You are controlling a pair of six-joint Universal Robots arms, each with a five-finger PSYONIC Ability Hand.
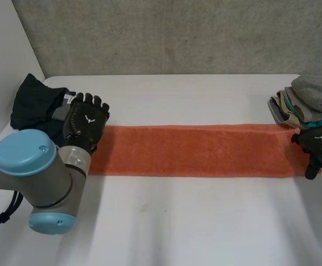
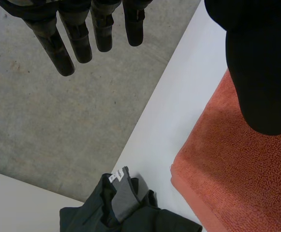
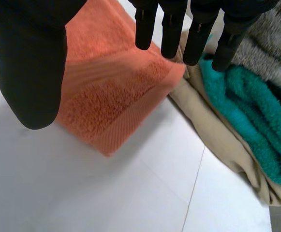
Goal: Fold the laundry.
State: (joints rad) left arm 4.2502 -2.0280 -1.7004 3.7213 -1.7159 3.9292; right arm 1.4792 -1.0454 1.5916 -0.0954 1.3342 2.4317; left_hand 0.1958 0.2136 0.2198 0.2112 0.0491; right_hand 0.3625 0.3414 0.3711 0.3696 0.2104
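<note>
Orange towel (image 1: 194, 149) lies flat on the desk (image 1: 177, 221) as a long narrow strip (looks folded lengthwise). Left hand (image 1: 86, 122) is over its left end, right hand (image 1: 316, 145) at its right end. Both have fingers straight, thumbs apart, gripping nothing; likely staged to take the ends. Beyond: dark garment (image 1: 36, 102) unfolded at left, stack of folded towels (image 1: 307, 102) at right.
</note>
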